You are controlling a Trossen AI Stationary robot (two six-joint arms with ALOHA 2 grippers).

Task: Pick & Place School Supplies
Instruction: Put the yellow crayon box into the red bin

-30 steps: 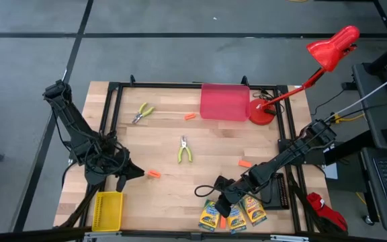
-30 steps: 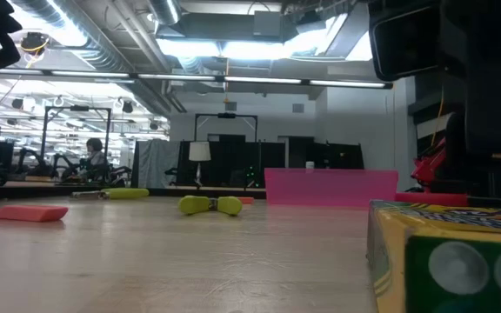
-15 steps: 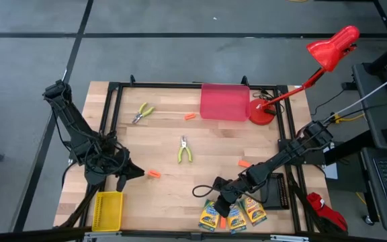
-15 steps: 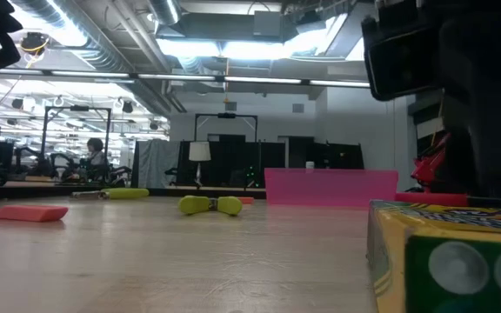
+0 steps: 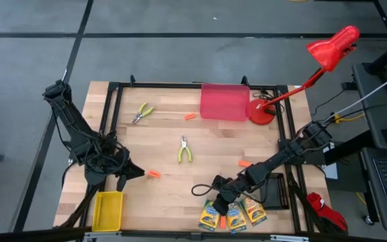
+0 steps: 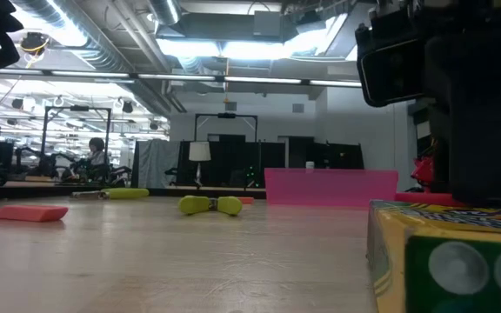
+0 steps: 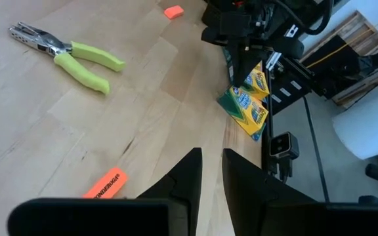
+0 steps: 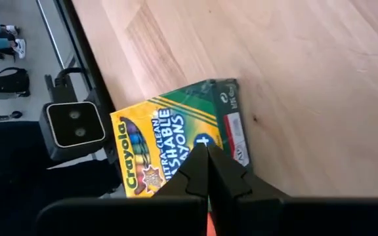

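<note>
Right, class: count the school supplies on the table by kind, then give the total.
Crayon boxes: 3
Pliers: 2
Orange sticks: 4
Total: 9

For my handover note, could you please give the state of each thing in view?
Left tool: slightly open, empty, above table.
Right tool: shut, over crayon boxes.
Crayon boxes: closed, flat, table's edge.
Pliers: two, lying flat.
Red bin: upright.
Yellow bin: upright.

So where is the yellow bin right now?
In the high view, the yellow bin sits at the table's front left corner, just below the waiting left hand, near an orange stick.
</note>
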